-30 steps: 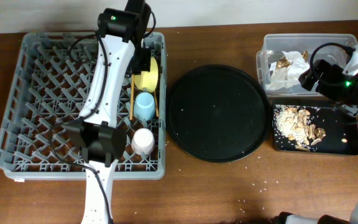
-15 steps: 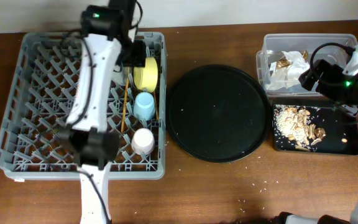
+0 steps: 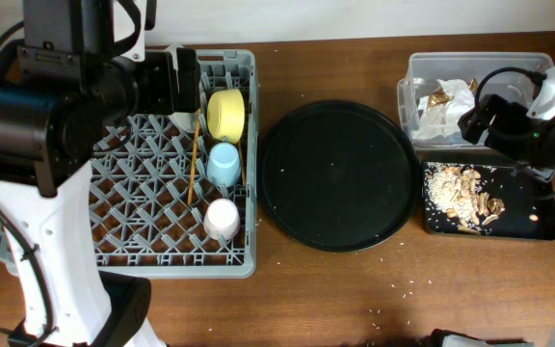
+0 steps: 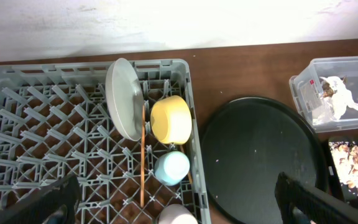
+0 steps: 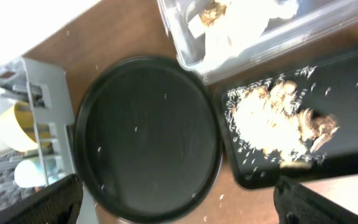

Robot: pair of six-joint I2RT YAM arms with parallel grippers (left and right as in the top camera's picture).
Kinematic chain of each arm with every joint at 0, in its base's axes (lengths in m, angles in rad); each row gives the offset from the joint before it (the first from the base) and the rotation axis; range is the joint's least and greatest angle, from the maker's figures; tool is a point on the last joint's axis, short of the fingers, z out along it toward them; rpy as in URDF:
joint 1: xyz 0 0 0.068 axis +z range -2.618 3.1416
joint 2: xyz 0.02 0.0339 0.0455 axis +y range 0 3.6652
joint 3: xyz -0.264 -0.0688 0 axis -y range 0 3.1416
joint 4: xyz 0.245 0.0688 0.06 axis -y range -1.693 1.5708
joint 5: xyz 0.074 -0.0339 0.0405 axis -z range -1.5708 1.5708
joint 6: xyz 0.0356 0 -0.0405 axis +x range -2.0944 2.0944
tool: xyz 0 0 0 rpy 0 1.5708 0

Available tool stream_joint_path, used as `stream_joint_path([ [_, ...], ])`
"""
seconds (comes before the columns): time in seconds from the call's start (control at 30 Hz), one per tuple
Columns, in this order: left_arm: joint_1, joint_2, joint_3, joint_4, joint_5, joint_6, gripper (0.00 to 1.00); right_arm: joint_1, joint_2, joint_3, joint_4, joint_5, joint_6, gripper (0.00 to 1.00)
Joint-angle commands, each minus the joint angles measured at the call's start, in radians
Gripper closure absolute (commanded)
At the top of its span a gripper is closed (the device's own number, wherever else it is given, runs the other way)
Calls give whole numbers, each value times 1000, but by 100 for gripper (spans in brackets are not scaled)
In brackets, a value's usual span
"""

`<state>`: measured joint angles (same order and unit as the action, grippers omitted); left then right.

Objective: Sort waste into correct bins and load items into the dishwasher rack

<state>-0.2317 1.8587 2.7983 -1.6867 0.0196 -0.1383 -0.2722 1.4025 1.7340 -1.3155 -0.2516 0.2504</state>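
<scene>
The grey dishwasher rack (image 4: 17,124) holds an upright pale plate (image 4: 123,99), a yellow bowl (image 4: 171,119), a light blue cup (image 4: 171,168), a small white cup (image 4: 178,214) and wooden chopsticks (image 4: 143,155) lying on the grid. My left gripper (image 4: 179,210) hangs open high above them, holding nothing. In the overhead view the left arm hides the rack's (image 3: 162,231) left half. White napkins (image 3: 451,101) lie in the clear tub (image 3: 412,77). Food scraps (image 3: 462,193) lie in the black rectangular tray (image 3: 538,226). My right gripper (image 5: 182,205) is open and empty above the table.
A large round black tray (image 3: 338,175) lies between the rack and the bins, dotted with a few crumbs. Small crumbs are scattered on the wooden table near its front edge. The right arm (image 3: 538,135) hovers over the tub and tray.
The left gripper opened, let go of the chopsticks in the rack, and rose up and to the left. The right arm has not moved.
</scene>
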Motion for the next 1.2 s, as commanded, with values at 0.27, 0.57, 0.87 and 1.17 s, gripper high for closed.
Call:
stream_joint_path([
  [0.27,-1,-2,-4,-1,11,6,1,267,-1075,-1430,1332,147,-58,1],
  [0.57,-1,-2,-4,-1,11,6,1,267,-1399,-1728,1242,291,-11,2],
  [0.87,-1,-2,-4,-1,11,6,1,266,-1399,-1728,1234,275,-13,2],
  [1.17,-1,-1,-10,-1,11,11,1,266,-1399,-1728,1234,275,-13,2],
])
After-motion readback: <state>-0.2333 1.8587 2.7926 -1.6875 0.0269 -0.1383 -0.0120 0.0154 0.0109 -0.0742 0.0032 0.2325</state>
